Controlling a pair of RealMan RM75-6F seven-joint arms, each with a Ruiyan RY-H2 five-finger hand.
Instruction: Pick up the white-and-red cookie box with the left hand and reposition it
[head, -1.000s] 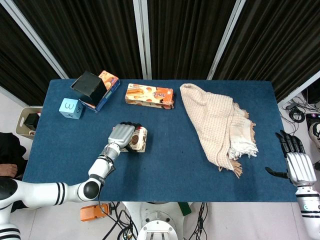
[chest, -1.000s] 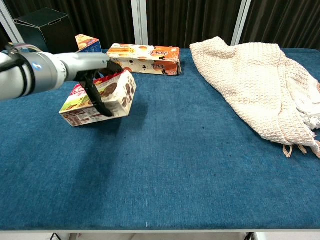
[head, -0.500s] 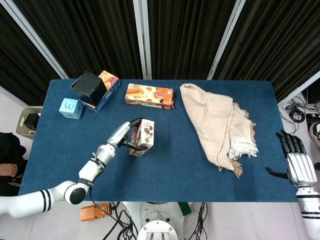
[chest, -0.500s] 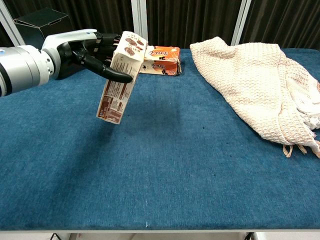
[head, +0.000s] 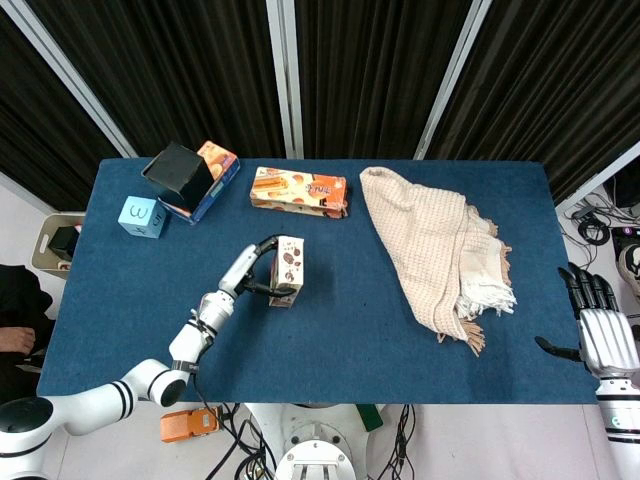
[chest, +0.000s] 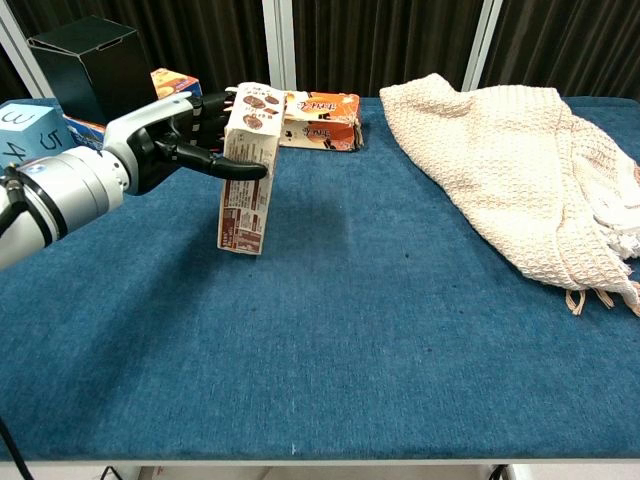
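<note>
Left hand (chest: 180, 140) has its fingers wrapped round the white-and-red cookie box (chest: 249, 170), held nearly upright just above the blue table (chest: 400, 330). Right hand (head: 603, 335) sits off the edge, fingers spread, holding nothing. Orange box (chest: 305, 117) further back.

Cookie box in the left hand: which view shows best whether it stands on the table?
Chest view: the cookie box is nearly upright, its bottom edge apparently just off the table, gripped by the left hand. Head view, from above, shows only its top and the hand.
</note>
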